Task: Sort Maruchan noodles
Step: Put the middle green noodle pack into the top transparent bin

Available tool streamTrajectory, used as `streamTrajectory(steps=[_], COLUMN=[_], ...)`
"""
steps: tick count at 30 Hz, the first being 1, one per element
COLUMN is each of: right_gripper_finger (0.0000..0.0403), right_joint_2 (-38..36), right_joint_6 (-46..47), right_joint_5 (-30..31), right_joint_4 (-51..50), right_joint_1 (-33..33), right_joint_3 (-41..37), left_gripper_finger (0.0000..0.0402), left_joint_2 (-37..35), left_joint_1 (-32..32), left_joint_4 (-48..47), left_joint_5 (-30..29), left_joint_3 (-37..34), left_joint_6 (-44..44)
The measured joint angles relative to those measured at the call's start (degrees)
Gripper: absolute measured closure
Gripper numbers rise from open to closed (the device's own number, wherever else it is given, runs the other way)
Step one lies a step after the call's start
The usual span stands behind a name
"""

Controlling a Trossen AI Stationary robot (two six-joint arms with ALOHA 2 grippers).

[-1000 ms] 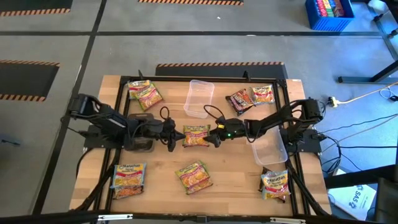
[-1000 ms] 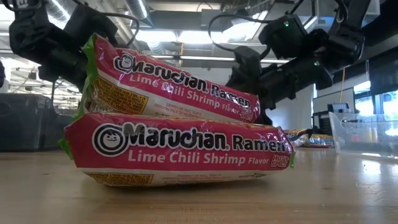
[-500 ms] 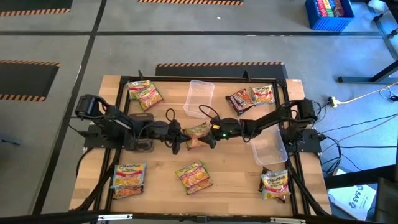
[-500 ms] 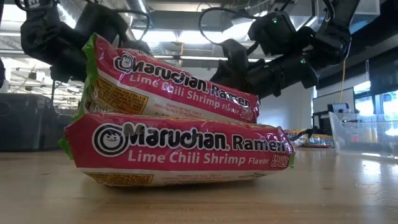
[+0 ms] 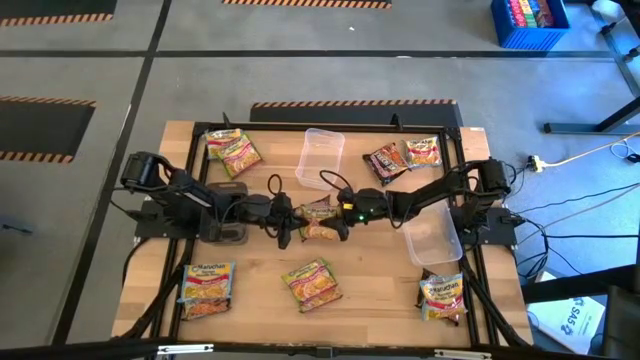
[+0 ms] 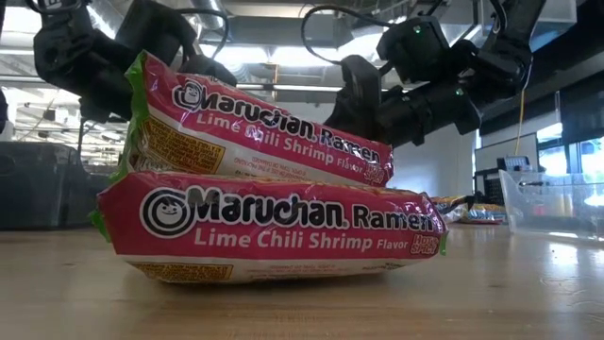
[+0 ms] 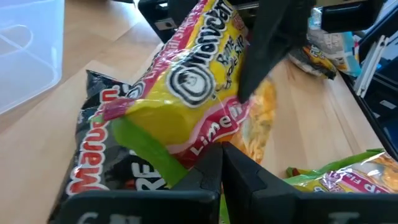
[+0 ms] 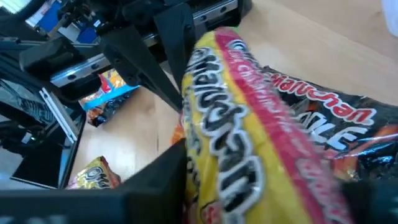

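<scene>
A yellow-green Maruchan noodle packet [image 5: 318, 212] is held up at the table's middle between my two grippers. Under it lies a dark packet [image 7: 93, 155], resting flat on the wood. My left gripper [image 5: 290, 220] comes from the left and is shut on the yellow packet's green end. From the right, my right gripper [image 5: 338, 218] is closed about the same packet [image 8: 249, 143]. Other noodle packets lie far left [image 5: 232, 150], far right [image 5: 402, 156], near left [image 5: 207, 288], near middle [image 5: 311, 283] and near right [image 5: 443, 295]. My left gripper pinches the packet's green sealed end [image 7: 149, 152] between its two fingers, coming about level from the table's left. The packet stands tilted on edge above the dark packet. My right gripper clasps the packet's other end from the table's right, slanting slightly down. One finger [image 7: 267, 56] lies on the printed face [image 7: 217, 74]; the packet hides the other.
Two clear tubs stand on the table, one far middle [image 5: 320, 157], one at the right [image 5: 433, 238]. In the low view two stacked lime packets [image 6: 274, 227] fill the foreground. Black rails [image 5: 190, 200] frame the wooden top.
The yellow packet lay flat between the grippers; it now stands tipped up on edge. My left gripper has shifted a little toward the table's right. My right gripper has rolled and closed onto the packet's right end.
</scene>
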Motion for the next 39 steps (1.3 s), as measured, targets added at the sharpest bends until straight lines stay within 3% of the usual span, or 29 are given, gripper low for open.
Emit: streamTrajectory(steps=[5,10,14,18,28,34,39], right_gripper_finger=[0.032,0.0304,0.0283,0.0294,0.0298,0.03,0.0303], right_joint_2=[-0.4,-3.2,-7.5,-12.6,-18.3,-15.3,-10.6], right_joint_6=[-4.1,-7.3,-11.0,-17.3,-25.8,-35.5,-39.1], right_joint_5=[-0.9,-1.9,-1.9,-0.7,-2.0,-2.9,-4.7], right_joint_4=[-0.5,-0.3,-1.6,-3.6,-7.2,-19.3,-21.1], right_joint_1=[0.0,0.0,0.0,-1.4,-14.3,-21.7,-27.5], right_joint_3=[0.0,0.0,0.0,0.0,2.5,11.9,17.6], left_gripper_finger=[0.0401,0.0401,0.0401,0.0401,0.0401,0.0401,0.0401], left_joint_2=[-1.3,-5.6,-10.5,-14.8,-15.6,-15.6,-15.6], left_joint_1=[0.0,0.0,0.0,0.0,-0.9,-3.1,-4.8], left_joint_4=[-0.5,-1.6,-7.5,-15.7,-24.1,-23.9,-24.0], left_joint_5=[0.3,5.3,7.3,7.2,2.6,-1.2,-3.9], left_joint_3=[0.0,0.0,0.0,0.0,0.0,0.0,0.0], left_joint_6=[-0.5,-0.5,-0.4,0.0,0.0,0.0,0.0])
